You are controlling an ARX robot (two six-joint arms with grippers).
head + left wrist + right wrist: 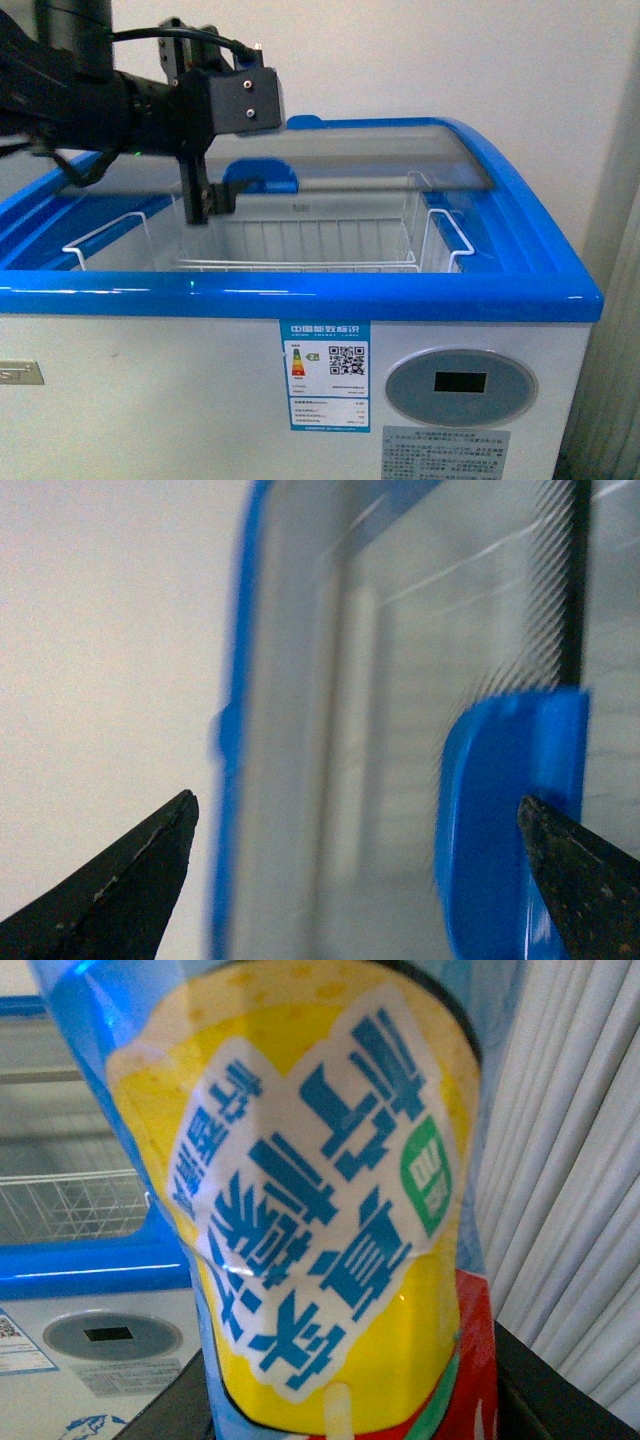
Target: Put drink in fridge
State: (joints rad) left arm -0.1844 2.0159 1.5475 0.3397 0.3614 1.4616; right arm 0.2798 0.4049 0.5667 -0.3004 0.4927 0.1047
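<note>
Yellow-labelled drink, top cut off, blocks fridge.

Fridge: white chest with blue rim, glass lid covering only the rear. White wire baskets sit side by side in the open well.

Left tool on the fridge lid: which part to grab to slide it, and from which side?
Grip the blue handle raised at the glass lid's front edge. Come down from above with the left tool open, one finger either side of the ridge; the glass itself is flat and offers no purchase.
</note>
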